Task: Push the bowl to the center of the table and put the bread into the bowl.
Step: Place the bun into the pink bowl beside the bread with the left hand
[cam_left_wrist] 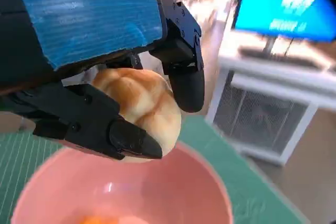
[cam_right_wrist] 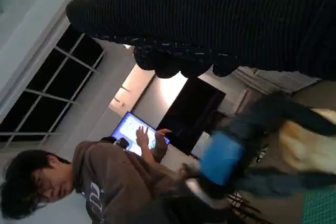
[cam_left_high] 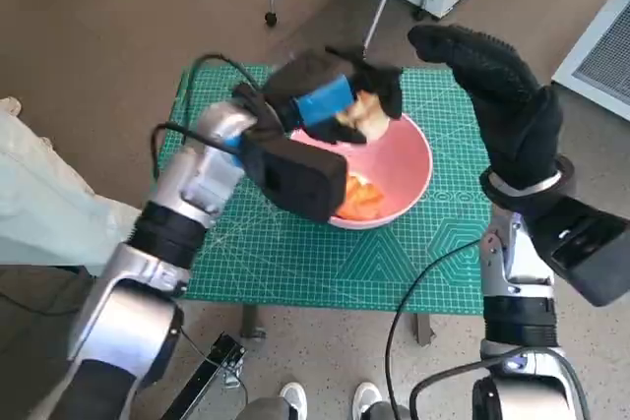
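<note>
A: Nearest item: bread [cam_left_wrist: 139,106], a rounded, glossy brown roll, gripped by the fingers [cam_left_wrist: 186,80] of the left hand [cam_left_high: 330,105] above the bowl [cam_left_high: 409,159].

B: Bowl: smooth pink, round, set on the green gridded surface [cam_left_high: 295,258]. Release judged the next step. Right hand [cam_left_high: 502,95]: raised, nothing held.

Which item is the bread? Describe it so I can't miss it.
On the green mat sits a pink bowl. Just above its far rim, the left hand grips the bread: a round, golden-brown bun, unlike the orange pieces inside the bowl.
</note>
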